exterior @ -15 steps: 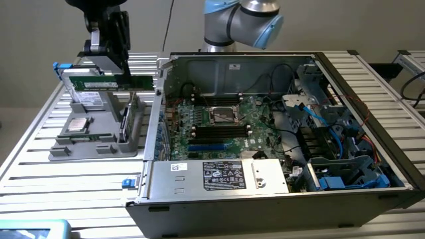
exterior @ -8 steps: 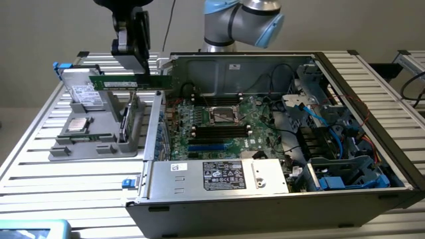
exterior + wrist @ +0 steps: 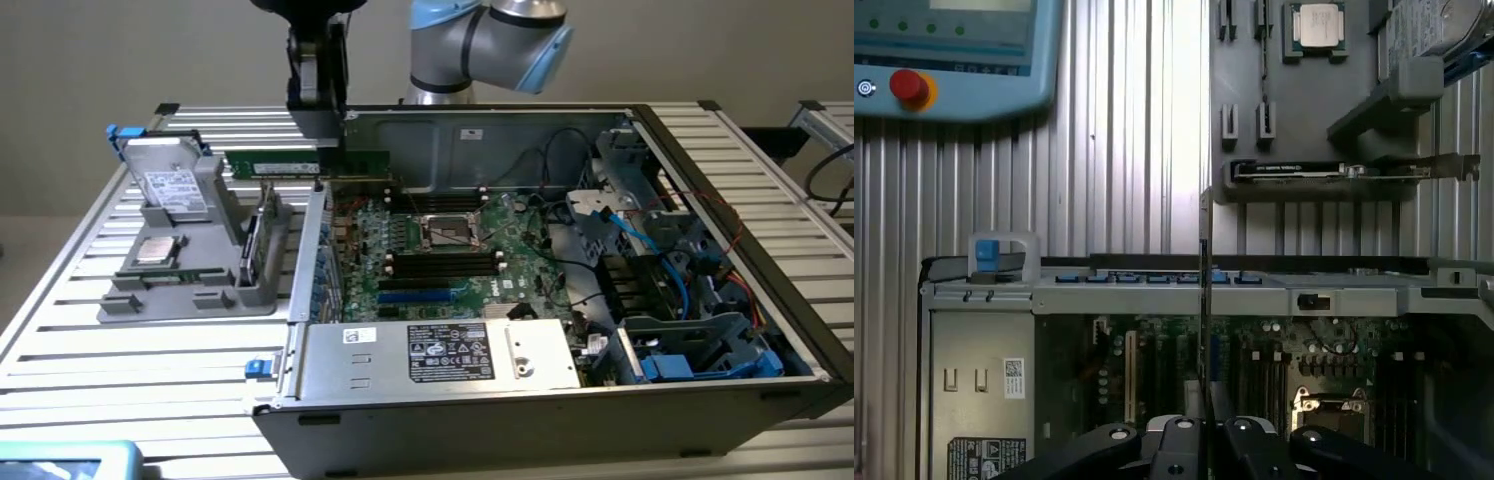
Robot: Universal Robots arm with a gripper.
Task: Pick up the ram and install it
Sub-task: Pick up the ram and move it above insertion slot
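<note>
**Exterior view.** Blue-jointed arm [image 3: 487, 40] entering at 12 o'clock, folded at its upper joint, with the black wrist body hanging straight down. Fingers [image 3: 316, 128] pointing vertically downward, clenched on the ram [image 3: 274, 164] near the middle of its upper edge. Ram held level and on edge, long axis running from 9 to 3 o'clock, clear of every surface. Position: above the 9 o'clock wall of the open computer case [image 3: 534, 135], at roughly 11 o'clock of the motherboard [image 3: 441, 255]. Grey parts holder [image 3: 200, 300] at 9 o'clock of the case, resting on the slatted bench [image 3: 120, 370]. On the holder: a silver hard drive [image 3: 171, 190], a processor chip [image 3: 155, 250] and an upright expansion card [image 3: 254, 245]. Power supply box [image 3: 441, 355] at 6 o'clock of the motherboard.

**Wrist view.** Sight line running down along the fingers [image 3: 1179, 445]. Ram [image 3: 1204, 340] seen edge-on as a thin dark line pinched between the two pads and crossing the rim of the case [image 3: 1154, 297]. Motherboard [image 3: 1274, 345] on one side of that rim. Parts holder [image 3: 1244, 80], expansion card [image 3: 1334, 172] and processor chip [image 3: 1316, 25] on the other. Teach pendant [image 3: 954, 50] with red button [image 3: 909, 88] lying on the bench [image 3: 1124, 150].
</note>
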